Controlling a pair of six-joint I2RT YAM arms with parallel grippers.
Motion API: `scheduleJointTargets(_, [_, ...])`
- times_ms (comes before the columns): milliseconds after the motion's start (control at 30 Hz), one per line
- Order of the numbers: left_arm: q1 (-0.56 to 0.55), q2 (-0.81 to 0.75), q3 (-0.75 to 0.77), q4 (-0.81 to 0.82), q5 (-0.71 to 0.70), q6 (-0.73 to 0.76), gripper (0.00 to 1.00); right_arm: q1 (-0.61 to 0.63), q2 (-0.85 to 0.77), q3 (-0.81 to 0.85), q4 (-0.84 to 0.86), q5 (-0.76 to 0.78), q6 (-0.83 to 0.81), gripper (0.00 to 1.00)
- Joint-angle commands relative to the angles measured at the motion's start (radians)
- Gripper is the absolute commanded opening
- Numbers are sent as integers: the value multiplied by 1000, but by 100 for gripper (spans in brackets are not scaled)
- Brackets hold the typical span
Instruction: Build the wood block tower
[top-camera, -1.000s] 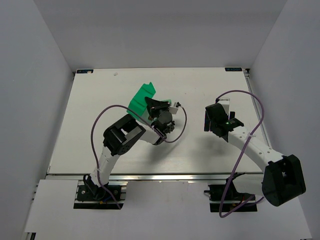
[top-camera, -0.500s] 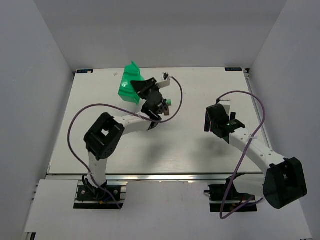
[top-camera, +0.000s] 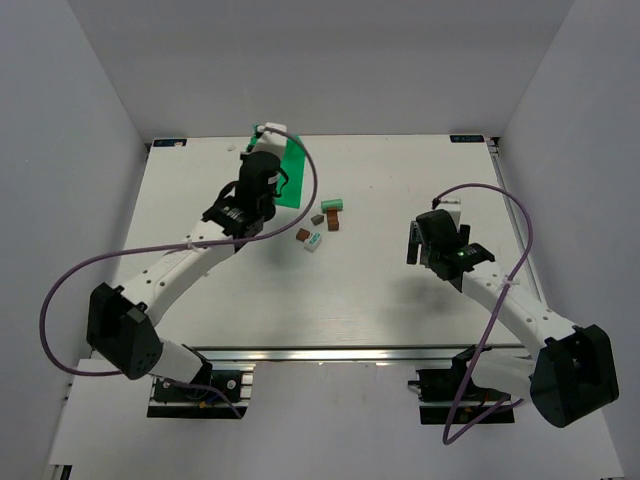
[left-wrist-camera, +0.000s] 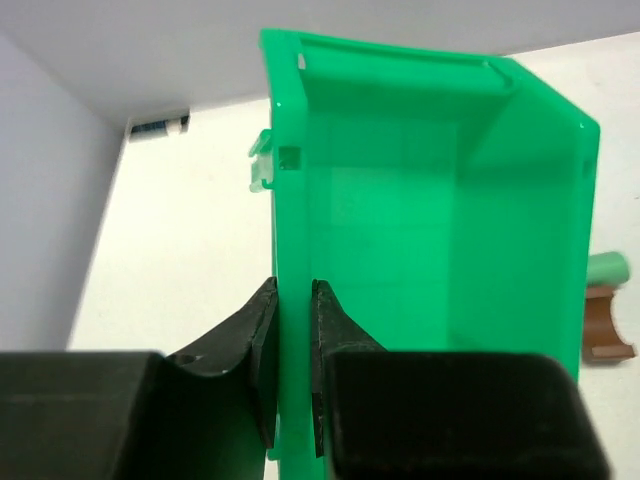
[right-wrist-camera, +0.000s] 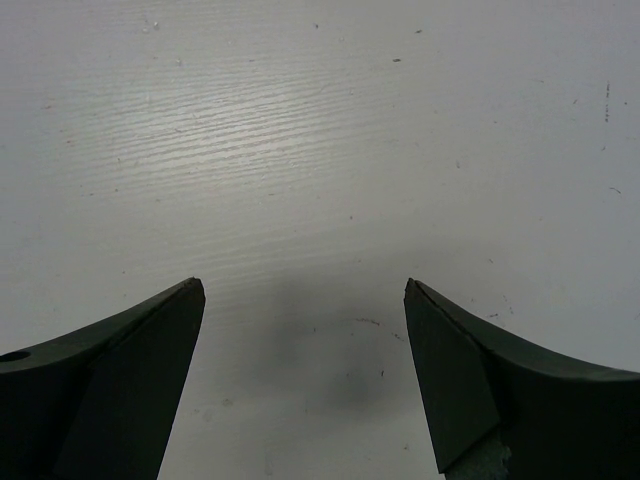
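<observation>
No tower stands; the small wood blocks lie loose mid-table: a green cylinder (top-camera: 333, 205), brown blocks (top-camera: 317, 218) (top-camera: 302, 235) and a whitish block (top-camera: 314, 241). My left gripper (top-camera: 275, 170) is shut on the side wall of the green plastic bin (top-camera: 293, 177) at the far left-centre, left of the blocks. In the left wrist view the fingers (left-wrist-camera: 290, 370) pinch the bin's wall (left-wrist-camera: 420, 230), its inside looks empty, and the green cylinder (left-wrist-camera: 605, 268) and a brown arch block (left-wrist-camera: 605, 325) show at the right edge. My right gripper (top-camera: 430, 238) is open over bare table (right-wrist-camera: 305, 290).
White walls enclose the table on three sides. The purple cable of the left arm (top-camera: 80, 275) loops out over the table's left side; the right arm's cable (top-camera: 500, 215) arcs over the right side.
My left arm has lifted the green bin higher. The blocks that were hidden now lie scattered on the table. The right arm has barely moved.
</observation>
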Motion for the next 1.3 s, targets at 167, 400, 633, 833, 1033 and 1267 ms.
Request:
scheduleJointTargets(167, [295,-176,-296,-50,173,-340,0,2,-39,-27,140,-183,-89,86])
scheduleJointTargets(400, [539,-53,-316,-10,362,-349,0,4,15,23,200,-232,-118,86])
scheduleJointTargets(633, [692,69,-302,130,538,-205,0,4,109,109,207,-312,-146,86])
scheduleJointTargets(833, [766,195,-193,110,736,-74,0,7,153,132,216,-360,-203,86])
scheduleJointTargets(1033, [789,301,-62,5,758,-64,23,8,155,120,247,-482,-275,89])
scheduleJointTargets(1267, [797,363,41,-99,773,-76,55,42,130,86,308,-636,-403,89])
